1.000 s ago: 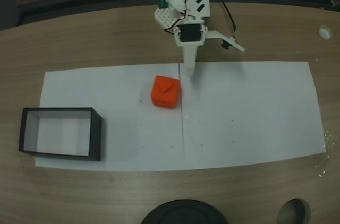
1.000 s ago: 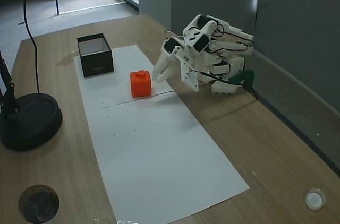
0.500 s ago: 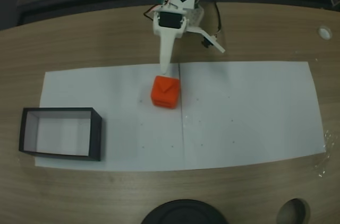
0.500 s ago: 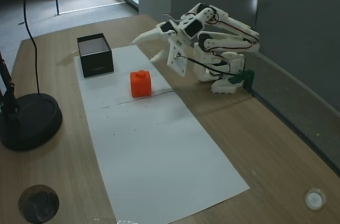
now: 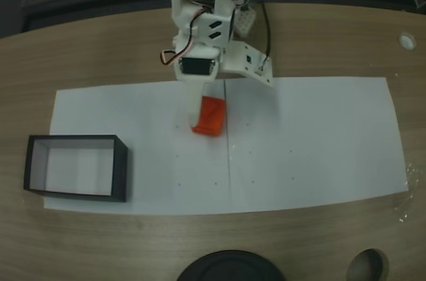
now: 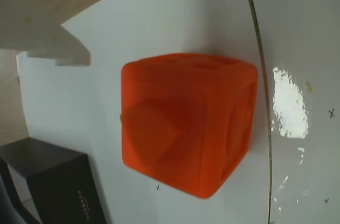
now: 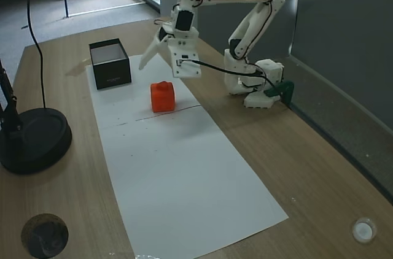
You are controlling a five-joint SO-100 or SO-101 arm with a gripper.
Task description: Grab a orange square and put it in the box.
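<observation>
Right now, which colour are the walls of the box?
Black walls, best in a fixed view: the box.

Pincer (image 7: 161, 55) now raised above orange square (image 7: 163, 96)

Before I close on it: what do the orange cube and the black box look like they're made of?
The orange cube looks like matte moulded or printed plastic: uniform colour, rounded edges, recessed shapes in its faces, only soft sheen. The black box looks like thin card or paperboard: very thin, straight black walls, white inside, small printed text on one outer side; thin plastic can't be ruled out.
</observation>
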